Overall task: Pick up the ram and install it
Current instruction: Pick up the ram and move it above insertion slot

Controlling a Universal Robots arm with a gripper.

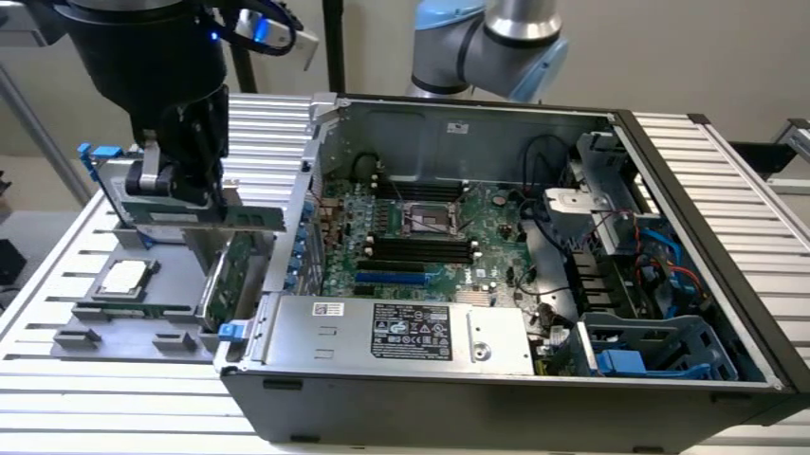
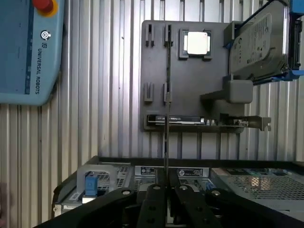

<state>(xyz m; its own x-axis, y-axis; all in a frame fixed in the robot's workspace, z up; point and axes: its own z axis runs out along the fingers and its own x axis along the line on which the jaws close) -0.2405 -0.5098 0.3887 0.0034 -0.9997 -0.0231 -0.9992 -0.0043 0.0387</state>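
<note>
Over the grey tray (image 1: 171, 284) at the exterior view's left, outside the open computer case (image 1: 456, 123), my gripper (image 1: 190, 199) hangs with its fingers drawn narrow, pinching the ram (image 1: 234, 218) by its upper edge. Ram sits level, long side running toward the case wall, green face to the exterior view. From the wrist, the ram (image 2: 166, 133) shows edge-on as a thin dark line rising from between my fingers (image 2: 154, 194), crossing the tray (image 2: 190, 85) and lining up with one pair of its small upright holders. Tray also carries a square silver processor chip (image 2: 197, 42), a hard drive (image 2: 259, 40) propped in its stand, and an expansion card (image 1: 234, 275) standing on edge with a metal bracket, near the case. Inside the case the motherboard (image 1: 418, 223) lies flat; its row of black memory slots (image 1: 418, 248) is well apart from the ram. Everything rests on a ribbed metal tabletop (image 1: 76, 398). A blue control pendant (image 2: 28, 47) lies on the tabletop beside the tray.
</note>
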